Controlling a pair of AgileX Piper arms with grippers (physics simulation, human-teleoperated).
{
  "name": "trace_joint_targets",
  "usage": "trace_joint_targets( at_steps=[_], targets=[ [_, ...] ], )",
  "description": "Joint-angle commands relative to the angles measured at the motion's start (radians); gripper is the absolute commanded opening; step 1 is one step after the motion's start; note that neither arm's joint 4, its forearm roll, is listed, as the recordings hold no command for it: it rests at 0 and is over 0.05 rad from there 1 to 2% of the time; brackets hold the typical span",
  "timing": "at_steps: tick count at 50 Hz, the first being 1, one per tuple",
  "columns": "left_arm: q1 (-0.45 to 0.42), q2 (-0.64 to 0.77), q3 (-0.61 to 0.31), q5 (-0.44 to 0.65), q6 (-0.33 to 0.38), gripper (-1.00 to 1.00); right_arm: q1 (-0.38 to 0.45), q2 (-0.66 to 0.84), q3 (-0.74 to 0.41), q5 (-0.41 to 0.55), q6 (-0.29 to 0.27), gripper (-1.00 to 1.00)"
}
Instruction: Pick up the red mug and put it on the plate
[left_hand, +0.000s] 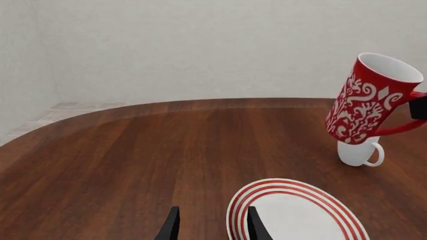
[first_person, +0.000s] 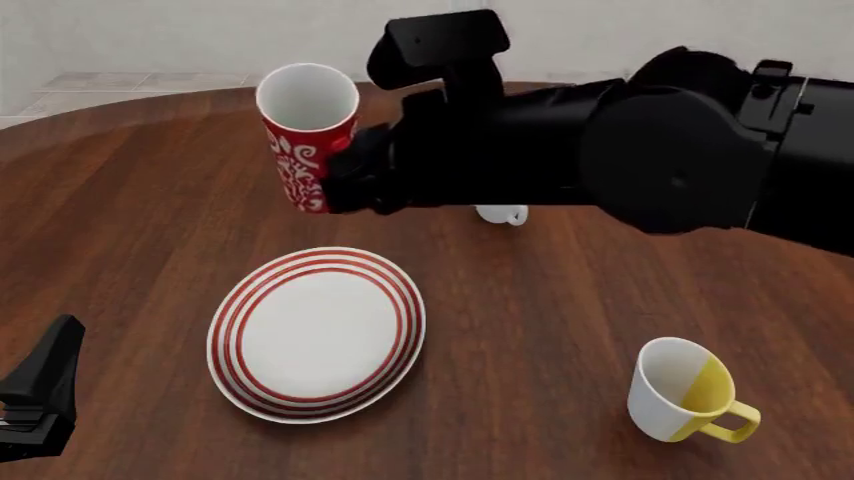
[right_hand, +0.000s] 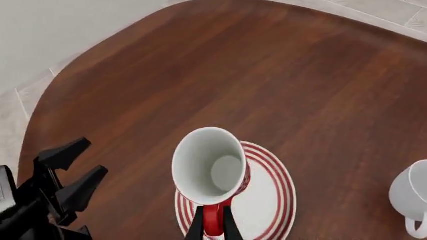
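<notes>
Currently the right jaws (right_hand: 212, 226) are closed on the handle of the red mug (first_person: 308, 135), holding it clear of the desk (first_person: 561, 330), rim tilted away from upright. The plate (first_person: 318, 333) lies on the desk below the held mug; in the right wrist view the mug overlaps the plate's ringed rim. The left jaws (left_hand: 212, 223) are parted and grip nothing, low over the desk, with the plate's near edge just ahead of them. A small white mug (left_hand: 359, 151) stands beyond the right jaws; a white-and-yellow mug (first_person: 683, 391) sits well apart.
</notes>
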Motion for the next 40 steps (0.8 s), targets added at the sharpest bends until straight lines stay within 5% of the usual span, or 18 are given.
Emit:
trace_joint_targets(
  at_steps=[1,40],
  targets=[
    [0.0,0.0,0.0,0.0,0.0,1.0,0.05,-0.03,0.028,-0.002,0.027,-1.0],
    [0.0,0.0,0.0,0.0,0.0,1.0,0.084,0.0,0.135,-0.071,0.143,-1.0]
  ],
)
